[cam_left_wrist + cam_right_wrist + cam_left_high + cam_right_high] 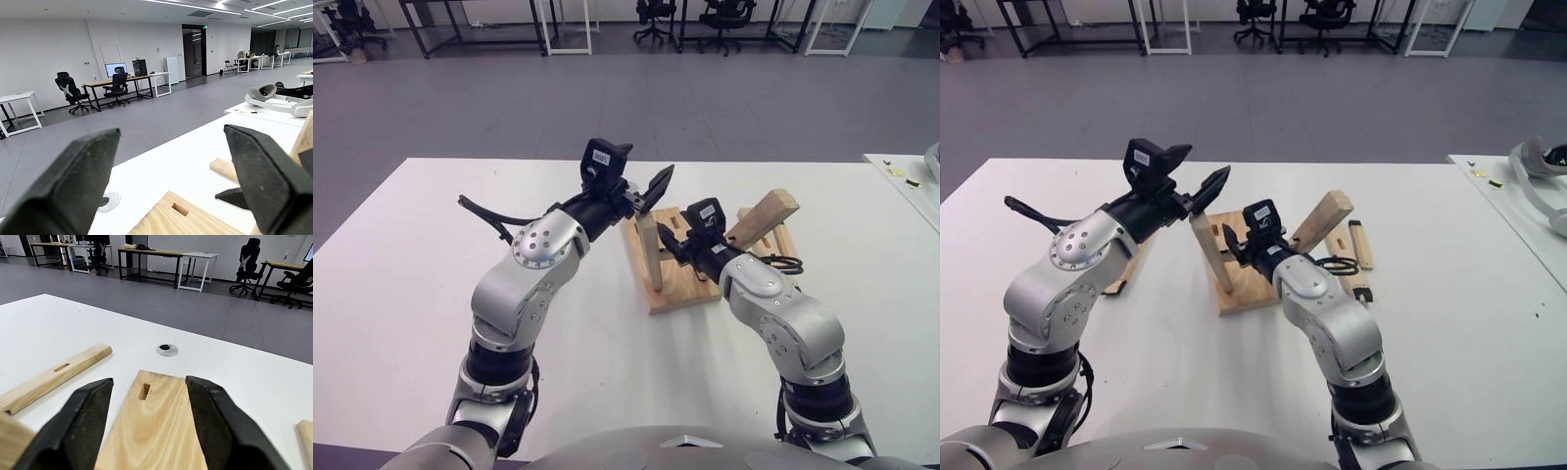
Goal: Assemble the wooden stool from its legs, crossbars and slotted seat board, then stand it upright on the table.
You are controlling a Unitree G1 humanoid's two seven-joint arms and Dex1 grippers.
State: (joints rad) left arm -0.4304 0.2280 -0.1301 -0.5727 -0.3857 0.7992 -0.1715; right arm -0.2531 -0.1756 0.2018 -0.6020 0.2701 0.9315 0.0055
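I had the pale wooden slotted seat board (1239, 289) lying flat near the middle of the white table (431, 225), and it was the only piece holding anything. One light wooden leg (651, 253) stood upright out of its left edge. A second light wooden leg (766, 217) leaned at a slant by the board's right side, and I could not tell whether its foot sat in a slot or only rested there. My left gripper (648, 162) hung in the air just above the top of the upright leg. Its black fingers (73, 186) were spread wide and held nothing. My right gripper (149, 379) was well above the board, just to the right of the upright leg. Its dark fingers (90, 411) were parted, with the board's grain and one small rectangular slot showing between them. The pads were clear of the board, and it had no grip on anything. A long slotted wooden leg (54, 377) lay flat on the table beside the board. Short wooden pieces (1361, 245) lay just to the right of the slanted leg. A round light grey grommet with a black centre (167, 349) sat in the tabletop beyond the board's far end.
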